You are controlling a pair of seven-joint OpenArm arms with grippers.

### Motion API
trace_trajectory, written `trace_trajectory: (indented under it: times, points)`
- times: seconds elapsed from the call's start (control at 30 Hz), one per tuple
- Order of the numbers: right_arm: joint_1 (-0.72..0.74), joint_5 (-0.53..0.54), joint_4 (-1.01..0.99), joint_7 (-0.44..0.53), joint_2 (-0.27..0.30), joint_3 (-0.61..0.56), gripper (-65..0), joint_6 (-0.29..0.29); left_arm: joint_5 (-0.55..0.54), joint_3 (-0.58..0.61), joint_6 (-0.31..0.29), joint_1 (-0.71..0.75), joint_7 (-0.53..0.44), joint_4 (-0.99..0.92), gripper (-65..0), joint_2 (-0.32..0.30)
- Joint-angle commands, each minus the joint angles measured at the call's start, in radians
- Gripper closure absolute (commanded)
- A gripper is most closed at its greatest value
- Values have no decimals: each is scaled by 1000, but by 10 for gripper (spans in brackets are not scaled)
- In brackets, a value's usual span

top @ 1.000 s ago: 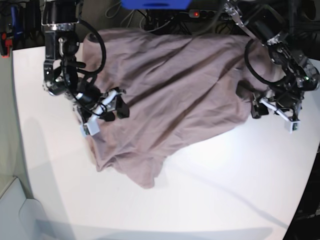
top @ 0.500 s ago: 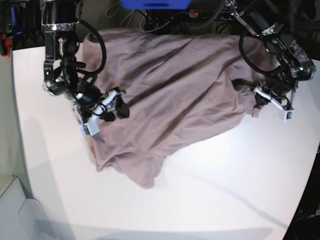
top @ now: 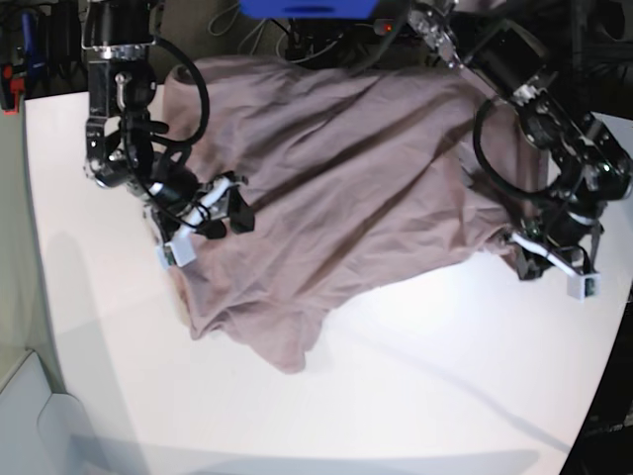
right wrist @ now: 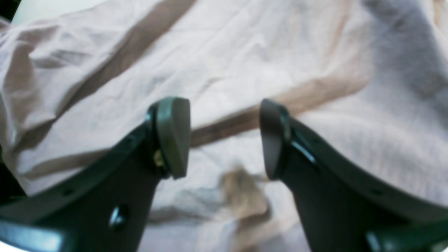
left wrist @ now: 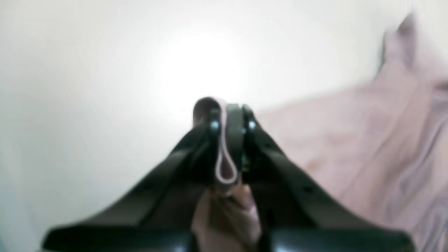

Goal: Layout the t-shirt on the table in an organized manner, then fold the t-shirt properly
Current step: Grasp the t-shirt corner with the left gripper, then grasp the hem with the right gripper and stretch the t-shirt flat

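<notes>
The mauve-brown t-shirt [top: 336, 178] lies wrinkled and unevenly spread over the back half of the white table [top: 415, 376]. At its right edge, my left gripper [top: 522, 263] is shut on a fold of the cloth. The left wrist view shows the left gripper [left wrist: 227, 136] with its jaws pressed together on a loop of fabric from the t-shirt [left wrist: 367, 147], over the bare table [left wrist: 105, 70]. My right gripper [top: 229, 220] hangs open just above the shirt's left side. In the right wrist view the right gripper [right wrist: 224, 140] holds nothing, and the t-shirt [right wrist: 245, 63] lies under it.
A blue object [top: 307, 8] and dark cables sit behind the table's back edge. The table's right edge runs close to my left arm [top: 554, 119]. A pale grey surface [top: 30, 416] lies off the front-left corner.
My left gripper closed on the shirt's right edge and then moved toward the front right, dragging that edge with it. The right arm has not moved.
</notes>
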Motion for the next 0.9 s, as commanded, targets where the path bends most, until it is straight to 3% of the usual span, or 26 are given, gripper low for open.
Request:
trace_trajectory:
  times: [0.0,0.17,0.23,0.47,0.73,0.87]
  points:
    - [11,22,15,22,6,3,-325,6,-23,4,1,-41,-28,5,-12,-9]
    - [11,22,15,22,7,5,-325,6,129,-2,1,-184,-31,-66,-12,-12]
    - [11,22,15,22,9,5,-325,6,179,-4,1,-210,-54,-96,-12,-43]
    - [13,22,15,26,44,6,-325,6,179,-24,1,-235,-127,-248,-12,-152]
    - [65,24,22,16,60,84,-325,6,181,-166,1,-235,-128,-394,-12,-219]
    - [127,21,14,16,73,83,-327,6,181,-180,1,-227,-128,-438,-12,-242]
